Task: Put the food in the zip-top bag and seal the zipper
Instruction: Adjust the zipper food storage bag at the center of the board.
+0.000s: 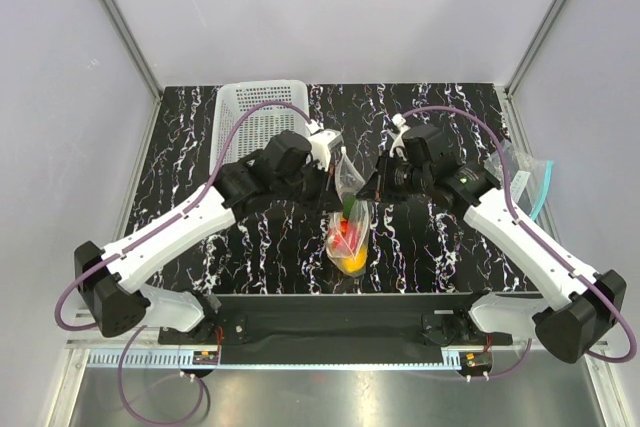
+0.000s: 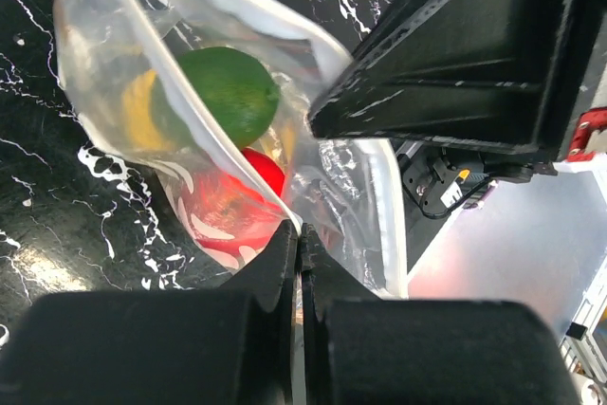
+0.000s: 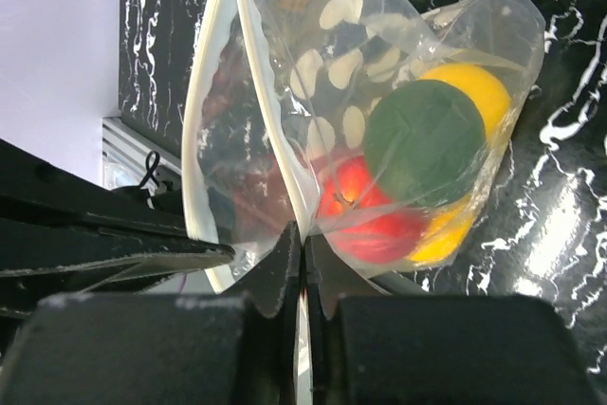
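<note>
The dotted clear zip-top bag [image 1: 350,232] hangs between my two grippers above the black marbled table. Inside it lie the dark green fruit [image 3: 422,139], the red fruit [image 3: 370,215] and two yellow fruits [image 3: 469,87]. The left wrist view shows the green fruit [image 2: 228,92], the red fruit [image 2: 256,173] and one yellow fruit [image 2: 142,111]. The pale zipper [image 3: 204,139] gapes open in a loop. My left gripper [image 2: 299,234] is shut on the zip strip [image 2: 247,16]. My right gripper [image 3: 303,234] is shut on the strip at the other end.
A white mesh basket [image 1: 250,107] stands at the back left. A clear bag with a teal-blue strip [image 1: 530,177] lies at the right edge. The two grippers [image 1: 355,187] are close together above the table's centre.
</note>
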### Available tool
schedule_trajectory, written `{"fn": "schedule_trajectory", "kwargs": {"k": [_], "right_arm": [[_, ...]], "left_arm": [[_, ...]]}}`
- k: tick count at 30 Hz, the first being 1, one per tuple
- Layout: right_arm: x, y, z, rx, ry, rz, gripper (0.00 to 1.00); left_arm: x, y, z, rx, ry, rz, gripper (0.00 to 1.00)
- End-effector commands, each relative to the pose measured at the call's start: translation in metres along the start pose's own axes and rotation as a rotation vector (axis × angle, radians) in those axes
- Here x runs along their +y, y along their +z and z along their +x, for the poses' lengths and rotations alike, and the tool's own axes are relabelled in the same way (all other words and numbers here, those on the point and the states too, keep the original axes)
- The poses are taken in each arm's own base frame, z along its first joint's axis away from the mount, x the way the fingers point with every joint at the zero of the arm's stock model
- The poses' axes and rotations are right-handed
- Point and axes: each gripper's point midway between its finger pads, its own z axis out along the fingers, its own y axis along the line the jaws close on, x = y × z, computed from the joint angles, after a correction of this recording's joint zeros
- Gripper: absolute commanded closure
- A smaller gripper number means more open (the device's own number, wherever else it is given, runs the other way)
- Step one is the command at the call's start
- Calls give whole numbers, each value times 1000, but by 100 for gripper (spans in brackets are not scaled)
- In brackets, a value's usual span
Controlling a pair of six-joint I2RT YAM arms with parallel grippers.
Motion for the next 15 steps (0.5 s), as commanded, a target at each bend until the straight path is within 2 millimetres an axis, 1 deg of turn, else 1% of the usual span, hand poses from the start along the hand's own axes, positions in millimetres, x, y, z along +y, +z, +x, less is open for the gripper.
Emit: {"fn": "schedule_trajectory", "kwargs": {"k": [1,3,4,5,6,9,12,13,15], "right_arm": [[34,-5,-22,-82,-18,-116,93],[31,-3,-18,-79,-16,-116,90],[30,-2,-18,-77,-15,-115,87],[29,-3,-17,-76,-16,-112,82],[29,-3,-17,-76,-22,-111,68],[29,-6,-19,-92,-25,-108,59],[26,-6,-20,-94,-34,-87,60],[22,-5,-19,-86,-35,-68,62],[21,-5,-19,-84,-40,-57,62]], "left_arm": [[-18,-6,-21,-64,35,63,99],[-17,-7,-19,-66,37,63,99],[-17,-6,-20,-75,35,60,98],[-15,-6,-18,-76,34,59,98],[-16,-8,-18,-85,36,60,98],[-12,-8,-17,-82,41,46,98],[-10,-9,-16,-82,53,37,97],[-7,-9,-15,-81,55,25,98],[-4,-10,-14,-83,54,9,98]]}}
